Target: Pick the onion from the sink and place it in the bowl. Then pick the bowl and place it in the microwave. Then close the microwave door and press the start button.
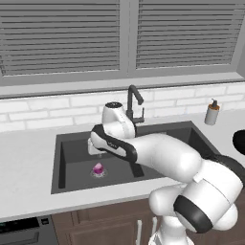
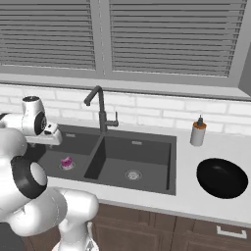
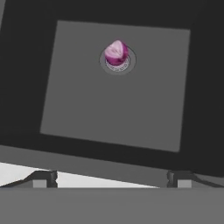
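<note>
A small magenta onion (image 1: 98,168) (image 2: 65,161) (image 3: 116,52) sits on the round drain of the left basin of the dark double sink (image 1: 72,143) (image 2: 147,152) (image 3: 109,109). My gripper (image 1: 94,151) (image 2: 55,141) (image 3: 111,179) hangs open above that basin, over its near side and apart from the onion, with nothing between its fingertips (image 3: 43,178). The wide glossy black bowl (image 2: 222,177) (image 1: 239,141) rests on the counter to the right of the sink. The microwave and its door are out of view.
A tall dark curved faucet (image 1: 134,101) (image 2: 100,110) rises behind the sink's divider, close to my forearm. A soap dispenser (image 1: 212,112) (image 2: 198,133) stands at the back right of the counter. A white brick wall and blinds lie behind.
</note>
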